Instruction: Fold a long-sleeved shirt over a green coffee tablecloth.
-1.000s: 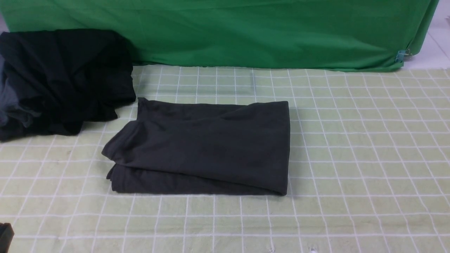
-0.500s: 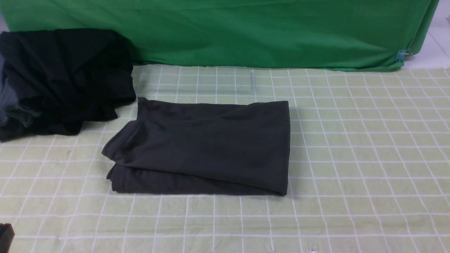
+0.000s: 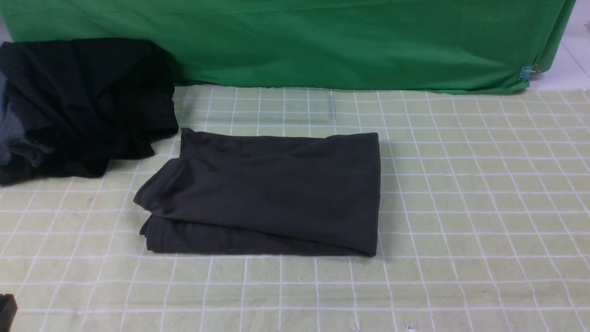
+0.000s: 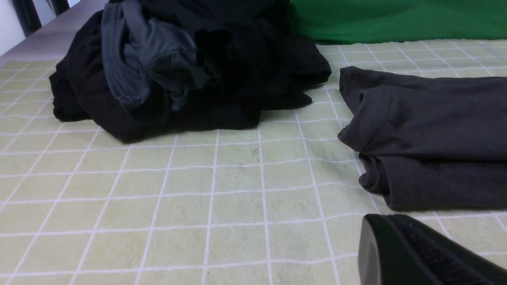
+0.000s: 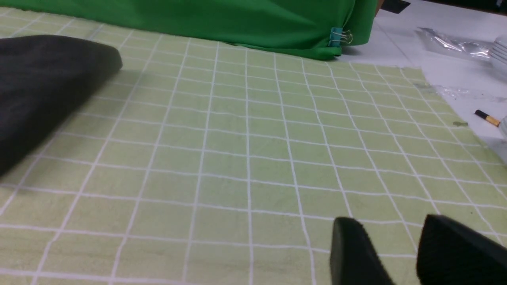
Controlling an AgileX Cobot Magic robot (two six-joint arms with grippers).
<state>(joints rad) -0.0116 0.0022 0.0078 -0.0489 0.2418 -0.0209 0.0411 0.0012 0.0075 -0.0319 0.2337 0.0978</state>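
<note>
The long-sleeved shirt (image 3: 276, 193) lies folded into a charcoal-grey rectangle in the middle of the green coffee tablecloth (image 3: 461, 207); no print shows. The left wrist view shows its layered left edge (image 4: 427, 134), and my left gripper (image 4: 380, 225) sits shut and empty just short of that edge, well above the cloth (image 4: 198, 198). Only a dark tip of the left gripper (image 3: 7, 309) shows in the front view's bottom-left corner. My right gripper (image 5: 390, 223) stands open and empty over bare tablecloth (image 5: 257, 138), well to the right of the shirt (image 5: 43, 87).
A heap of black clothing with grey-blue fabric (image 3: 78, 101) sits at the back left, close to the shirt's far left corner. A plain deep green cloth (image 3: 322, 41) hangs along the back, held by a binder clip (image 3: 525, 72). A pen (image 5: 486, 117) lies beyond the tablecloth's right edge.
The left gripper's dark tip has stayed still in the front view's corner. The shirt and the clothing heap lie as before.
</note>
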